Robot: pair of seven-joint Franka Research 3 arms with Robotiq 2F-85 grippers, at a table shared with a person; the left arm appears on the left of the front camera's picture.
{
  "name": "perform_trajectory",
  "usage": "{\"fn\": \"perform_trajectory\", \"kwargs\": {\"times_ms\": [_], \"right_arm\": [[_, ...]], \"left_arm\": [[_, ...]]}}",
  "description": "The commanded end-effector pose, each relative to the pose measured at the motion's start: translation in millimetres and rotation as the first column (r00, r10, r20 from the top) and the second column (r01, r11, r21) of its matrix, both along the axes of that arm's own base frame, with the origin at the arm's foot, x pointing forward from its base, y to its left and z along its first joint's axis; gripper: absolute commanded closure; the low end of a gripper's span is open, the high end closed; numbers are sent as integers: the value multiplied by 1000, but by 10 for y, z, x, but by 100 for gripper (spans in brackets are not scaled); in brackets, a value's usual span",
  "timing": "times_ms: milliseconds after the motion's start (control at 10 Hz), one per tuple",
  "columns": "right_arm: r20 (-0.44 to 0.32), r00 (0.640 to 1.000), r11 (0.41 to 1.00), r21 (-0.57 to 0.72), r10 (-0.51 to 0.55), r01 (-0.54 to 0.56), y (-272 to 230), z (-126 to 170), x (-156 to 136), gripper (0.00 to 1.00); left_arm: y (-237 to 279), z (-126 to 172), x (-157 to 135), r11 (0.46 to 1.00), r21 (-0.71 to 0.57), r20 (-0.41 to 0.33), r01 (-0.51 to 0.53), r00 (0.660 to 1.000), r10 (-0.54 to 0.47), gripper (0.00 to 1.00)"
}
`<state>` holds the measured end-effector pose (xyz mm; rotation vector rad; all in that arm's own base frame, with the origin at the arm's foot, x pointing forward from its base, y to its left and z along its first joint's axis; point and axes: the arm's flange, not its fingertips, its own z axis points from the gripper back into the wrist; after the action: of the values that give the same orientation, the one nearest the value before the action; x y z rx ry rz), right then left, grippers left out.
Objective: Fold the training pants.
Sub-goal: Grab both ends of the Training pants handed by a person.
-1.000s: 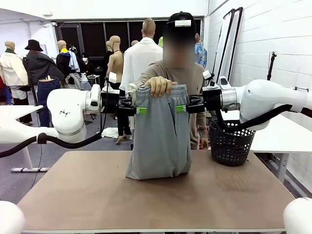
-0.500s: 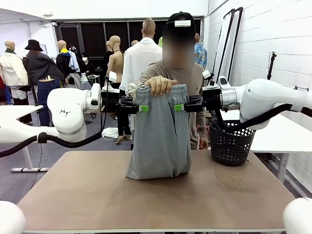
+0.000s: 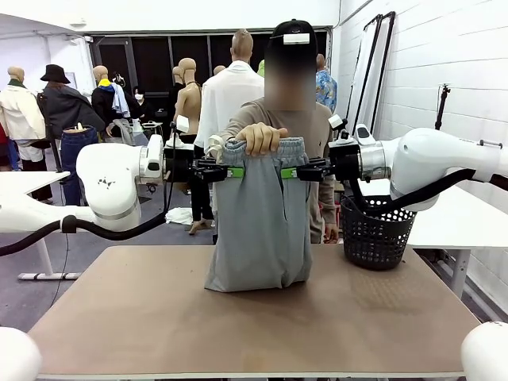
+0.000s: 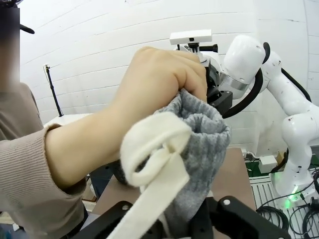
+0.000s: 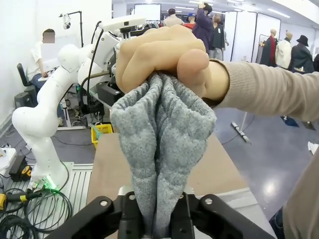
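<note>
The training pants (image 3: 258,222), plain light grey soft jersey with a gathered elastic waistband, hang upright over the far half of the brown rectangular table (image 3: 238,317). Their lower end is slumped on its top, and the waist is bunched in the person's hand (image 3: 260,139). The knit is thick and ribbed at the band (it crumples into fat folds in the wrist views), and a flat cream drawstring (image 4: 159,164) loops out of it. The left gripper (image 3: 231,171) pinches the cloth at one side just below the hand, and the right gripper (image 3: 290,172) pinches the other, green pads pressed onto it. I judge this the handover grasp, with no fold made yet. Next, the hand should let go, then both arms should lay the limp cloth flat and even.
</note>
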<state>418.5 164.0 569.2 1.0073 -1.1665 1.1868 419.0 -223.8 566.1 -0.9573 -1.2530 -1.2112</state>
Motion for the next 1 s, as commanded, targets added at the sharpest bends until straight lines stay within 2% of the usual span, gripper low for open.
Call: {"fn": "perform_trajectory", "kwargs": {"times_ms": [0, 400, 500, 600, 900], "right_arm": [[-33, 999, 1000, -2, 7, -7, 40, 65, 64, 100], [-30, 1000, 1000, -30, -5, 4, 50, 59, 66, 100], [-6, 1000, 999, -45, -6, 5, 71, 45, 61, 100], [-19, 1000, 1000, -2, 0, 0, 4, 0, 4, 100], [-19, 1000, 1000, -2, 0, 0, 4, 0, 4, 100]], "left_arm": [[-45, 19, 28, 999, 11, -8, -45, 999, 45, 100], [-44, 3, 53, 997, 33, -3, -62, 998, 63, 100], [-44, 8, 89, 997, 19, -3, -79, 997, 79, 100], [-9, -12, 24, 1000, 9, 3, -25, 1000, 25, 100], [-9, -12, 24, 1000, 9, 3, -25, 1000, 25, 100]]}}
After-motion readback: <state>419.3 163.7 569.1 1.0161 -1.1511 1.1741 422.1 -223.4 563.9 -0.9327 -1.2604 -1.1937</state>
